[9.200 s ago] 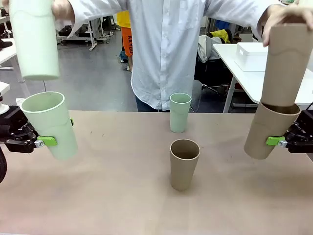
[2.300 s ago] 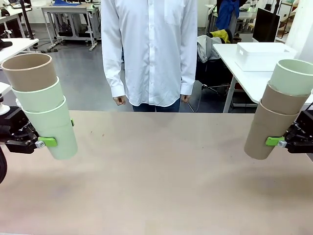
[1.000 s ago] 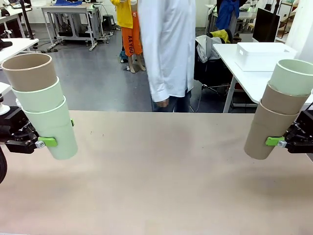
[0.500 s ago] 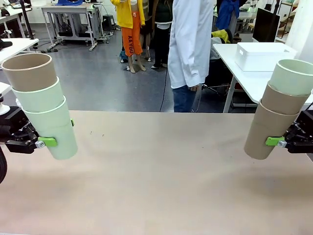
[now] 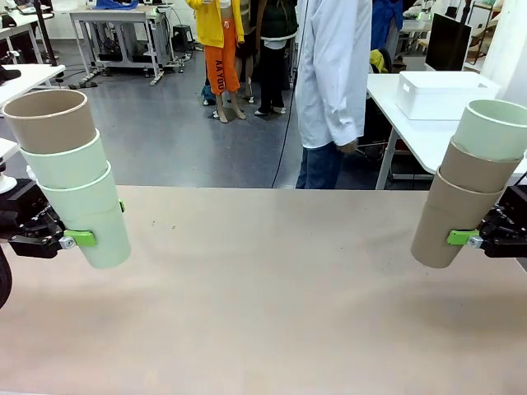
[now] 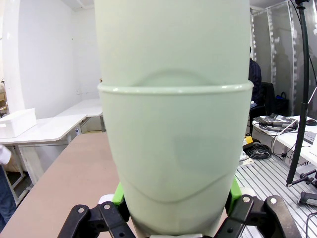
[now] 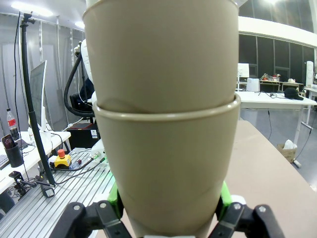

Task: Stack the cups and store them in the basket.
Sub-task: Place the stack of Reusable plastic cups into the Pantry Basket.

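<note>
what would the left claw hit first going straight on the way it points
Past the cups it grips, the left claw's way over the table looks free; then likely the right claw's stack, depth unclear.

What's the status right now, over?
Left gripper shut on left stack. Right gripper shut on right stack. Basket on far side table, person beside it.
</note>
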